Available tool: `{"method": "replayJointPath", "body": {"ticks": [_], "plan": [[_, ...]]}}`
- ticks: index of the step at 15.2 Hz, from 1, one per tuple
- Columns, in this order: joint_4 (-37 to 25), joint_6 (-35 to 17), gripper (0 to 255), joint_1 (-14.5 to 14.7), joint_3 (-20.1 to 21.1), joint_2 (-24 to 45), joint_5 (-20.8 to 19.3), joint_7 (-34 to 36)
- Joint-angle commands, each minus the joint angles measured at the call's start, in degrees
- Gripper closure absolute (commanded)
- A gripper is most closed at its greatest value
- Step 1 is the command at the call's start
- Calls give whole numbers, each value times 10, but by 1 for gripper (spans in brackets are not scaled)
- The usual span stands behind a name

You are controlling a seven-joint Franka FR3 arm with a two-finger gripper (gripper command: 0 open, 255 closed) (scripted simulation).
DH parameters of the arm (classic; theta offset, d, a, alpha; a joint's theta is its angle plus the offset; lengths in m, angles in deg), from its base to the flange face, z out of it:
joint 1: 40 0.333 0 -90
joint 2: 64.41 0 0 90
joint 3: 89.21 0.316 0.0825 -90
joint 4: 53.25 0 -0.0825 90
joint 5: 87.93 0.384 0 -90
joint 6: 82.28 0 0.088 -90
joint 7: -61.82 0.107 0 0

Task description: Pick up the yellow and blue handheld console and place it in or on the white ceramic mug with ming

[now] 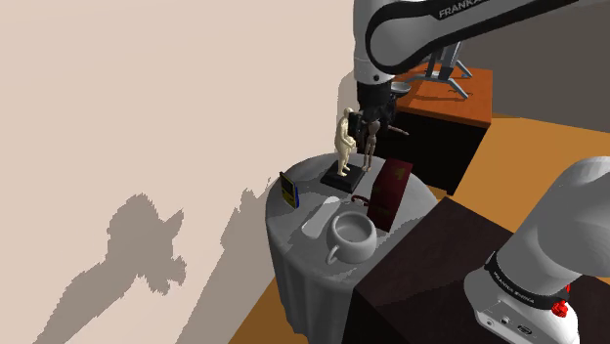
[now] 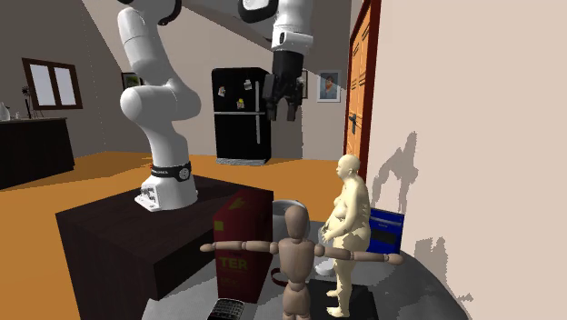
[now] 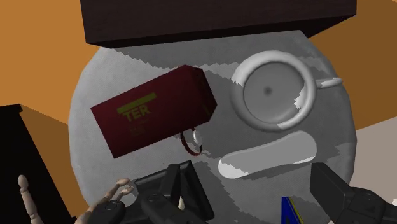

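Console (image 1: 286, 190), blue w/ a yellow edge, stands upright at the rim of the round grey table (image 1: 293, 256), on the shoulder view's left, just beside the black base under the two figurines (image 1: 354, 145). Gripper (image 2: 280, 109) hangs well above them, jaws apart, holding nothing. Our read: this is the approach, w/ no grasp made yet. To do it well we'd shift over the console while high enough to clear the figurines' heads and the mannequin's outstretched arms. Then we'd descend w/ one finger on each flat face. It's close to the rim, so a nudge could tip it off; we'd close gently & centred. Mug (image 1: 352, 236) sits nearer the stand, w/ a pale oblong thing (image 1: 321, 217) between it & the console and a dark red box (image 1: 389, 192) alongside.
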Motion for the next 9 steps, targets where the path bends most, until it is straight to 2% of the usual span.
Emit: {"method": "replayJointPath", "body": {"ticks": [1, 9], "plan": [[-10, -32, 0, 1, 5, 39, -1, 9], [-86, -133, 0, 6, 23, 211, -18, 47]]}}
